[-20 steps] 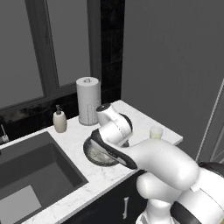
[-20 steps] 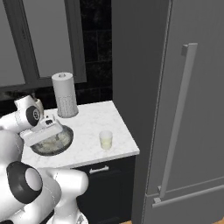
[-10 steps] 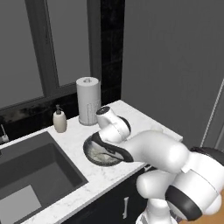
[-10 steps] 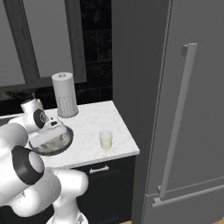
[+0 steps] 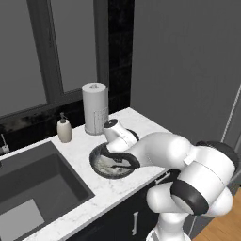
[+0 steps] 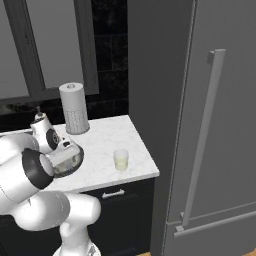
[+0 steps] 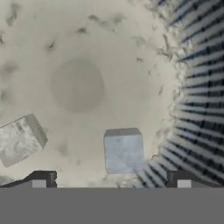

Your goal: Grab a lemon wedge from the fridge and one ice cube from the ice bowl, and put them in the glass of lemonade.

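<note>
A white marble worktop [image 5: 141, 123] runs along a dark wall with grey window panes, a dark sink [image 5: 33, 186] sunk into its left part and the tall grey fridge [image 6: 220, 110] standing at its right end, door closed, its long bar handle [image 6: 202, 135] upright.

Nearest, the tool [image 7: 111, 180] hangs low inside the ice bowl [image 5: 98, 162], its two dark tips spread wide apart with nothing between them. Just ahead of the tips, between them and a little toward the bowl's ribbed dark wall, an ice cube [image 7: 124, 150] lies on the pale speckled bottom; the tips do not touch it. A second ice cube [image 7: 20, 139] lies off to the side, apart from the first. The arm's wrist bends down over the bowl's rim in both base views.

The glass of lemonade [image 6: 120, 160] stands upright on the worktop between the bowl and the fridge, near the front edge, clear of the arm.

Farther back, by the wall, a paper towel roll [image 5: 95, 108] stands upright behind the bowl, and a beige soap bottle [image 5: 64, 128] stands beside it, toward the sink.
</note>
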Motion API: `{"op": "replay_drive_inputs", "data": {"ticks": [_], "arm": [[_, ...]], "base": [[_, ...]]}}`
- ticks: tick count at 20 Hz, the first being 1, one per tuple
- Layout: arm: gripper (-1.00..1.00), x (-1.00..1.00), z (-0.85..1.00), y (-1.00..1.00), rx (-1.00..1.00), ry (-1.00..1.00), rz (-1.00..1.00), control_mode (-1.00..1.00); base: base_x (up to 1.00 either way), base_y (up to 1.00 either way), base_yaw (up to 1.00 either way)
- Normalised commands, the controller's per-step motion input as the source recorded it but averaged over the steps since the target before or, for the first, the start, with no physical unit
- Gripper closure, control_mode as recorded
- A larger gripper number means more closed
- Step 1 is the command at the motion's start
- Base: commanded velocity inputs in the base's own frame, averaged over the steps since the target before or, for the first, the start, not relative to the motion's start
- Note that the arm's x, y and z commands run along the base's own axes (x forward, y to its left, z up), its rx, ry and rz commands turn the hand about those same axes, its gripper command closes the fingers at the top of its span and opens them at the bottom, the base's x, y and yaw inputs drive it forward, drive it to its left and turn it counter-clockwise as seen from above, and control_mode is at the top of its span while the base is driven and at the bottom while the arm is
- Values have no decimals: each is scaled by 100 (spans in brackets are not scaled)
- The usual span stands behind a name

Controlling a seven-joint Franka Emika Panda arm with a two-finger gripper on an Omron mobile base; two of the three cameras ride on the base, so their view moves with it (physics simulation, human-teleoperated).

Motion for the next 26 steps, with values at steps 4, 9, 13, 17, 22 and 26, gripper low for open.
{"op": "replay_drive_inputs", "data": {"ticks": [4, 9, 13, 17, 22, 26], "arm": [[-100, 22, -27, 7, 0, 0, 1, -100], [-100, 18, -25, 8, 0, 0, 1, -100], [-100, 19, -25, 9, 0, 0, 1, -100], [-100, 18, -27, 16, 0, 0, 0, -100], [100, 9, -27, 9, 0, -5, 0, -100], [100, 2, -37, 1, 0, -2, 0, -100]], "base": [[0, 0, 0], [0, 0, 0], [0, 0, 0], [0, 0, 0], [0, 0, 0], [0, 0, 0]]}}
